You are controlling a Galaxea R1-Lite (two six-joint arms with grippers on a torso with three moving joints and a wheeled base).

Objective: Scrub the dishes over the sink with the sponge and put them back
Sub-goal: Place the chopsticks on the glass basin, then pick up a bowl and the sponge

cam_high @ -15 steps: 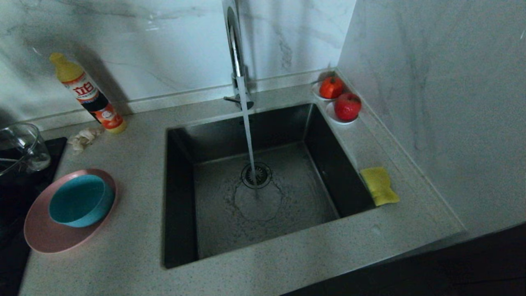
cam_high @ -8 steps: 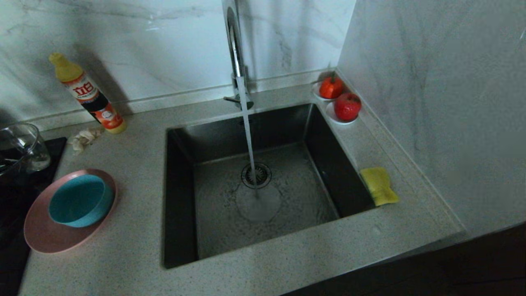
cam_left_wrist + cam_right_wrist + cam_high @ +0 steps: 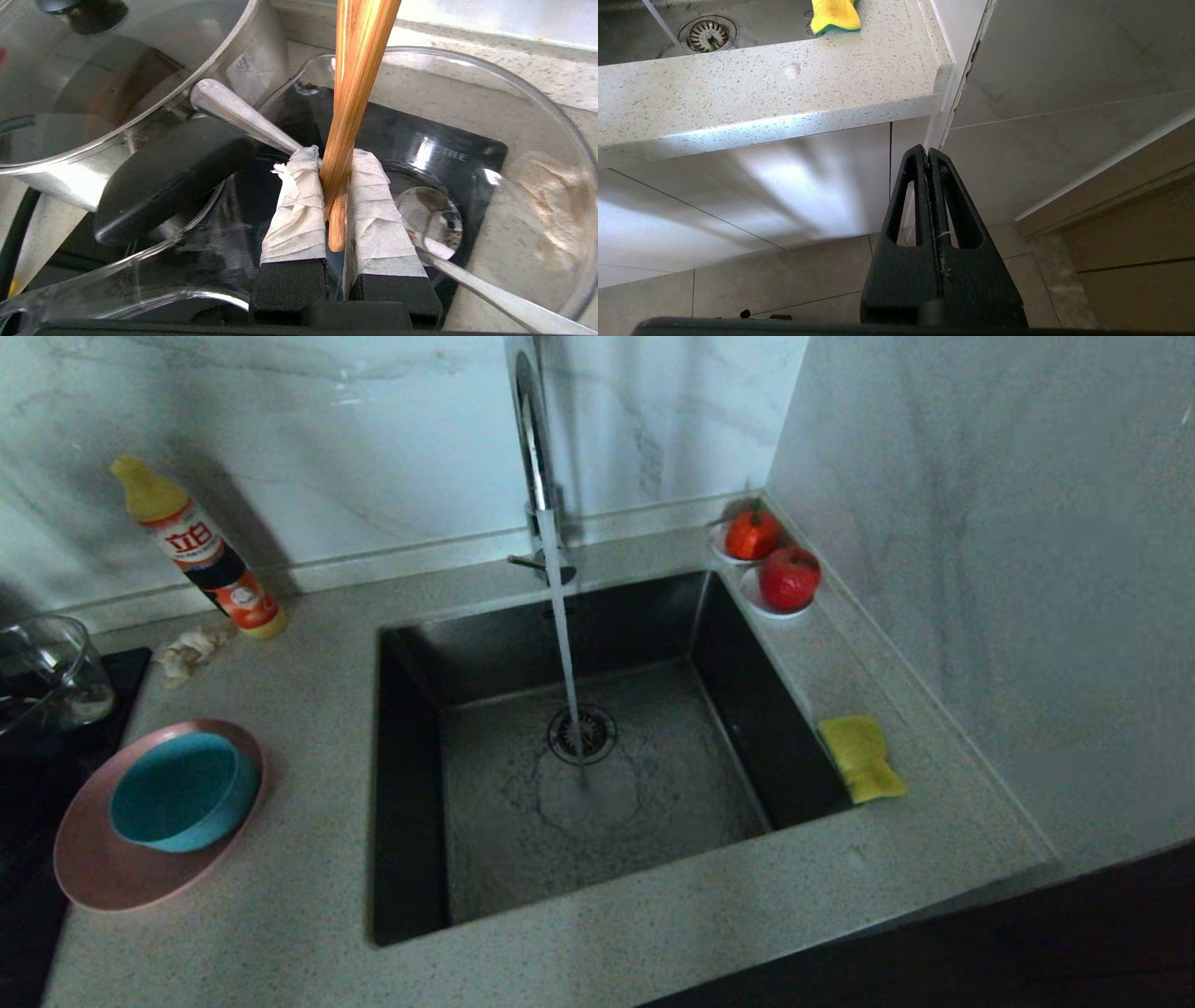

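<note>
My left gripper (image 3: 335,156) is shut on the pair of wooden chopsticks (image 3: 348,116), pinching them near one end between its tape-wrapped fingers (image 3: 299,205), just above a clear glass cup (image 3: 551,107). The pink plate (image 3: 103,873) lies on the counter left of the sink (image 3: 672,821), with the teal bowl (image 3: 182,789) sitting in it. The yellow sponge (image 3: 864,758) rests on the sink's right rim and its green face shows in the right wrist view (image 3: 834,16). My right gripper (image 3: 928,151) hangs shut and empty below the counter's front edge.
Water runs from the tall faucet (image 3: 532,448) onto the drain (image 3: 581,733). A dish-soap bottle (image 3: 201,551) and paper wad (image 3: 191,649) stand at the back left. Two red fruits (image 3: 789,577) sit on saucers at the back right. Metal spoons (image 3: 243,114) and a lidded pot (image 3: 93,93) crowd the cup.
The water's splash pattern on the sink floor shifts, and my left gripper has come down a little. Plate, bowl and sponge have not moved.
</note>
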